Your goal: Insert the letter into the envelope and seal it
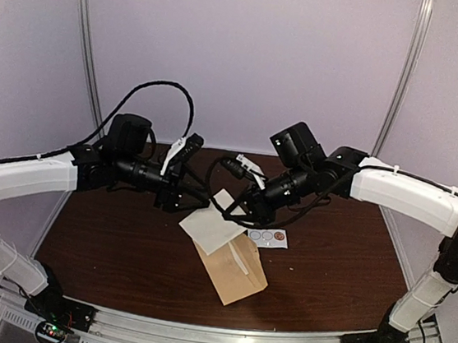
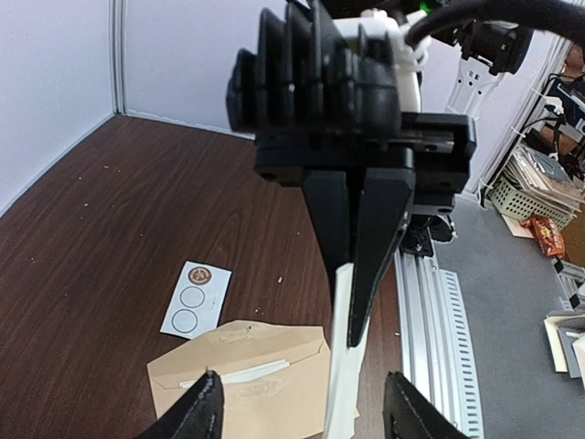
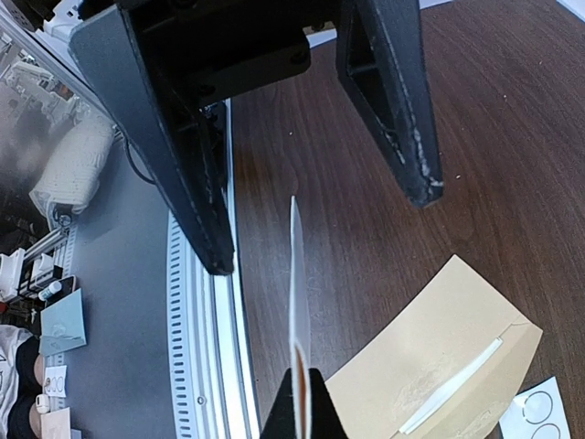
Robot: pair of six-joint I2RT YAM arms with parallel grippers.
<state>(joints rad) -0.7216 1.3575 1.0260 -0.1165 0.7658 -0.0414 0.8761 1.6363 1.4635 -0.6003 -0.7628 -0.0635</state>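
Observation:
The tan envelope (image 1: 234, 267) lies flat on the dark wooden table, flap side up, with a white strip showing across it. It also shows in the left wrist view (image 2: 256, 384) and the right wrist view (image 3: 430, 347). The white folded letter (image 1: 213, 228) hangs in the air above the envelope's far end. My right gripper (image 1: 237, 210) is shut on its edge, as both wrist views show (image 2: 352, 320) (image 3: 302, 389). My left gripper (image 1: 197, 194) is open, its fingers (image 2: 206, 407) spread on either side of the letter (image 2: 345, 375) without touching it.
A small white card with round stickers (image 1: 269, 237) lies just beyond the envelope, also in the left wrist view (image 2: 195, 298). An aluminium rail (image 2: 430, 311) runs along the table's near edge. Pale walls close the back and sides.

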